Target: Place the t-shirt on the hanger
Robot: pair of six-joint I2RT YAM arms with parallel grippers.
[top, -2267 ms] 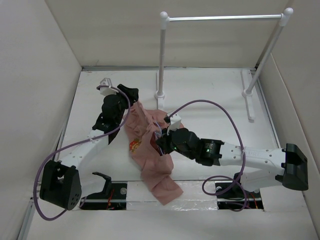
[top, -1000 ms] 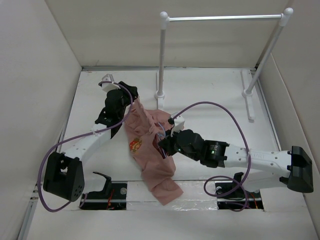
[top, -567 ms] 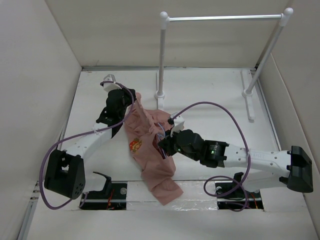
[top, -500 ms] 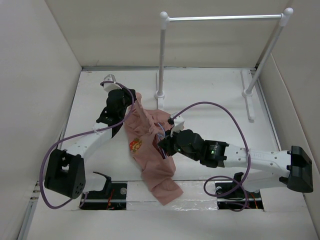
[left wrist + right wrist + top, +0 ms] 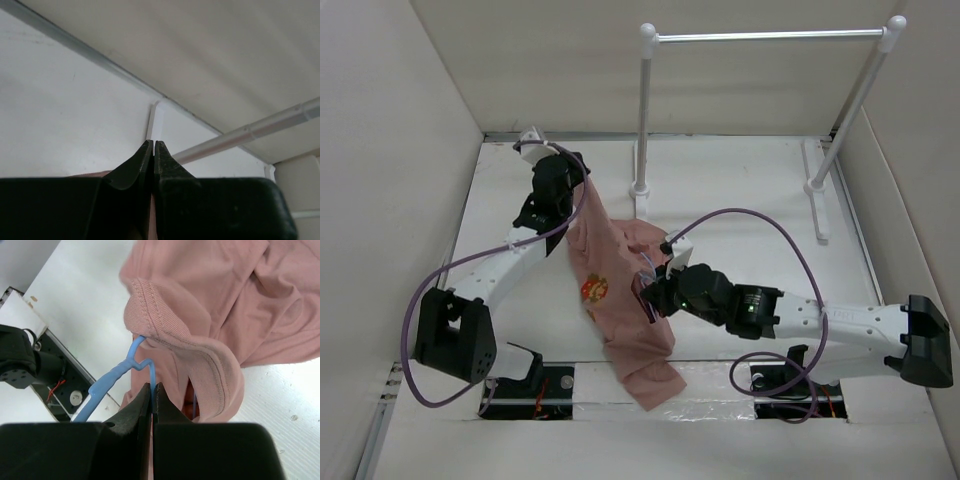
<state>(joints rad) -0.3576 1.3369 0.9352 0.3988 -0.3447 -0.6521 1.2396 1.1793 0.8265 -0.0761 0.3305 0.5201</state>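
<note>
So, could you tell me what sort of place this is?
Probably a robotics lab test cell: plain white panel walls box in a white table, a white-posted clothes rack with metal rail stands at the back, and a white left arm and right arm work there.

Two white tubular arms (image 5: pixel 495 275) carry black joint housings (image 5: pixel 545 195), black base blocks (image 5: pixel 450 335) and looping purple cables (image 5: pixel 725 211). The left gripper's (image 5: pixel 153 142) black fingers (image 5: pixel 130 172) taper.

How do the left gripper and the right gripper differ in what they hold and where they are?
The left gripper is shut on the t-shirt, the right gripper on the hanger, just outside the collar. In the top view, the left gripper is at the shirt's far end, the right gripper near its middle. Both have their jaws closed.
</note>
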